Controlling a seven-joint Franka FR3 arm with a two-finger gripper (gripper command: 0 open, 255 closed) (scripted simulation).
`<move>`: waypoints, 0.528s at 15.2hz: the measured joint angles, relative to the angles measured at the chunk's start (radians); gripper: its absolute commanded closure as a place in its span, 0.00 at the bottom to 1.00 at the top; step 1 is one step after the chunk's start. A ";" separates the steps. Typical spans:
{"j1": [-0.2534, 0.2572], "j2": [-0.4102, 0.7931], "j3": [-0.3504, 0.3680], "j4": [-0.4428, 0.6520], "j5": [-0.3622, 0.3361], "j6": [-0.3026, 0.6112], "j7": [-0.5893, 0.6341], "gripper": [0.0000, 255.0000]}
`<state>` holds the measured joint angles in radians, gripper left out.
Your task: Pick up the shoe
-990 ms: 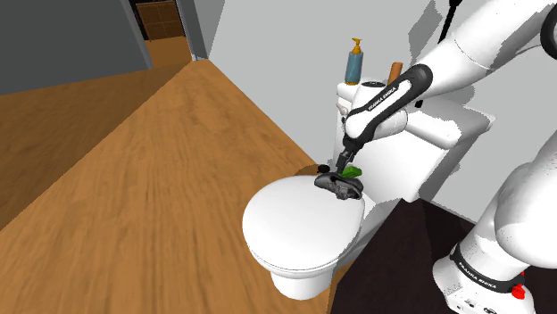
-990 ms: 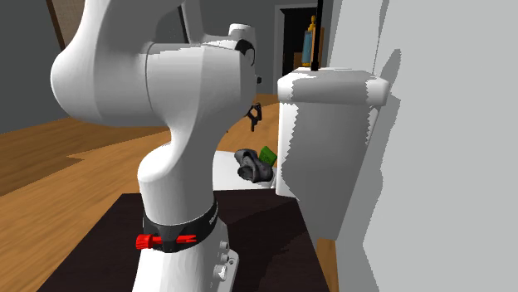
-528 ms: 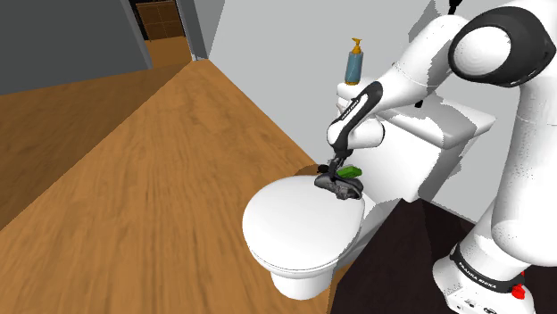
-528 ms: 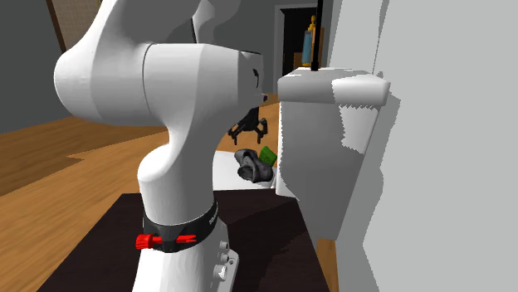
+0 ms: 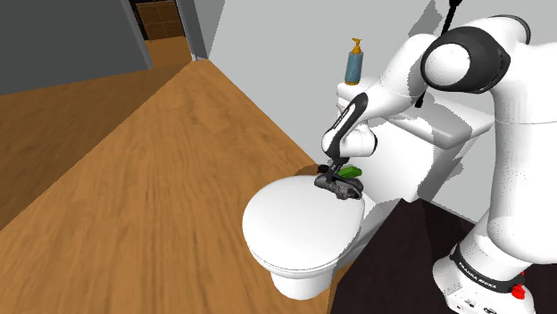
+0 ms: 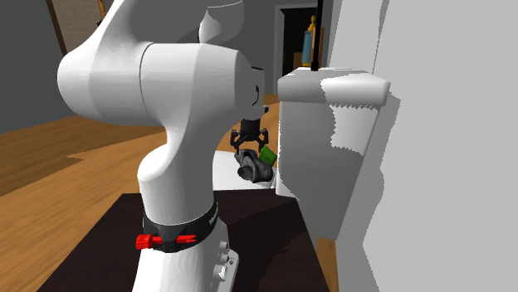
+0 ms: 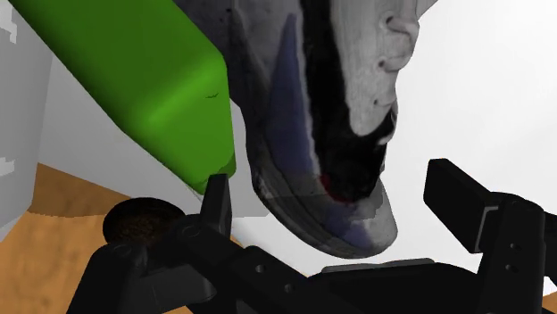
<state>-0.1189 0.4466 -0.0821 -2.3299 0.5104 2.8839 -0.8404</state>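
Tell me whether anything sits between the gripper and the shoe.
Nothing visible does. The open gripper already has the end of the shoe between its fingers. A green object lies right beside the shoe, close to one finger.

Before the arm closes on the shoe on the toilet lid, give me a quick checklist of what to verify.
1. End effector open: ok, the fingers stand apart.
2. Shoe between the fingers: ok, its end lies in the gap, untouched.
3. Green object clear of the fingers: cannot tell, one finger shows right at its corner.
4. Shoe resting on the toilet lid: ok.
5. Low enough to close around the shoe: cannot tell.
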 measured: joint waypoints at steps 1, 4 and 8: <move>-0.005 0.014 0.008 0.009 0.006 0.008 -0.006 0.00; -0.014 0.024 0.017 0.013 0.014 0.017 -0.016 1.00; -0.016 0.022 0.019 0.010 0.016 0.019 -0.018 1.00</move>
<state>-0.1345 0.4683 -0.0630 -2.3197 0.5264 2.9032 -0.8588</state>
